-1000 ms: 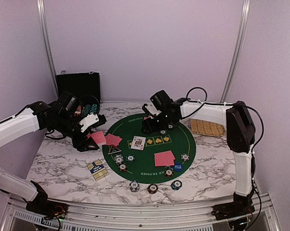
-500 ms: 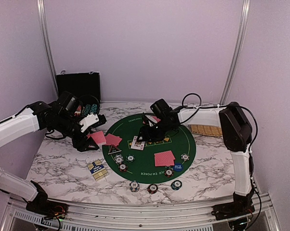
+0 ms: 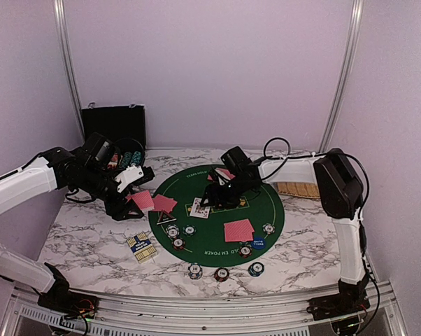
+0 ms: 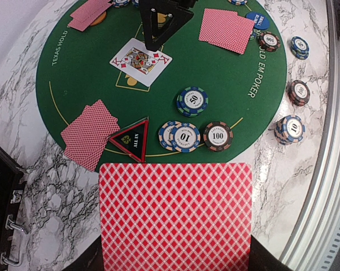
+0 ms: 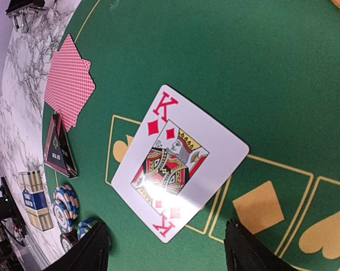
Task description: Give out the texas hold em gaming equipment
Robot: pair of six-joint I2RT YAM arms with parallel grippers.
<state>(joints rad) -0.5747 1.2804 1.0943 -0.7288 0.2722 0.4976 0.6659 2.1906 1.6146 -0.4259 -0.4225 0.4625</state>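
A face-up king of diamonds (image 3: 201,207) lies on the round green poker mat (image 3: 217,190). My right gripper (image 3: 212,199) is open just above it. In the right wrist view the card (image 5: 178,161) lies ahead of the spread fingertips (image 5: 96,248), and the gripper (image 5: 167,254) holds nothing. My left gripper (image 3: 124,203) holds a red-backed card (image 4: 175,217) over the mat's left edge; the card hides its fingertips. Red-backed cards (image 3: 239,229) (image 3: 164,204), a black triangular button (image 4: 130,138), a blue button (image 3: 258,243) and poker chips (image 4: 192,100) lie on the mat.
Three chips (image 3: 222,274) sit on the marble in front of the mat. A blue and yellow card box (image 3: 140,246) lies at the front left. A tan woven tray (image 3: 301,185) is at the right. The black case (image 3: 114,126) stands open at the back left.
My right gripper has come down over the king of diamonds. The left arm and its card have not moved.
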